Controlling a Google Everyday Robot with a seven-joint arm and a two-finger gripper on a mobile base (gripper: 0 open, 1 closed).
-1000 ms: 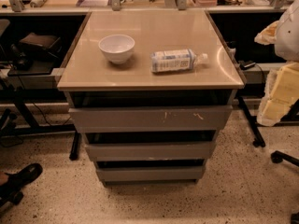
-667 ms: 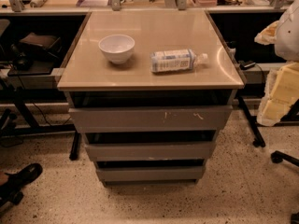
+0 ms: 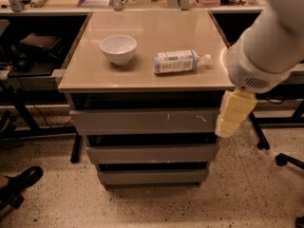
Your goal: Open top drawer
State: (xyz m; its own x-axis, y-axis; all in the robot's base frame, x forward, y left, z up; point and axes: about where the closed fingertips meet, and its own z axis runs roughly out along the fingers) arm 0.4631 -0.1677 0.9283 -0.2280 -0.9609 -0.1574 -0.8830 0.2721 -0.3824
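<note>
The top drawer [image 3: 142, 121] is the widest grey front right under the tan tabletop [image 3: 142, 30], with pale scratches [image 3: 202, 118] right of centre. A dark gap shows above it and its inside is not visible. My gripper [image 3: 232, 113] is a pale yellow piece hanging below the white arm [image 3: 266, 46]. It is at the cabinet's right front corner, overlapping the right end of the top drawer's front. Whether it touches the drawer cannot be told.
A white bowl [image 3: 118, 48] and a plastic bottle [image 3: 178, 61] lying on its side sit on the tabletop. Two narrower grey drawers [image 3: 151, 153] lie below. A shoe [image 3: 21, 180] is at the lower left, and chair casters [image 3: 281, 159] are on the floor at the right.
The arm has swung in from the right edge, and the gripper now hangs at the cabinet's right front corner. The drawers, bowl and bottle have not moved.
</note>
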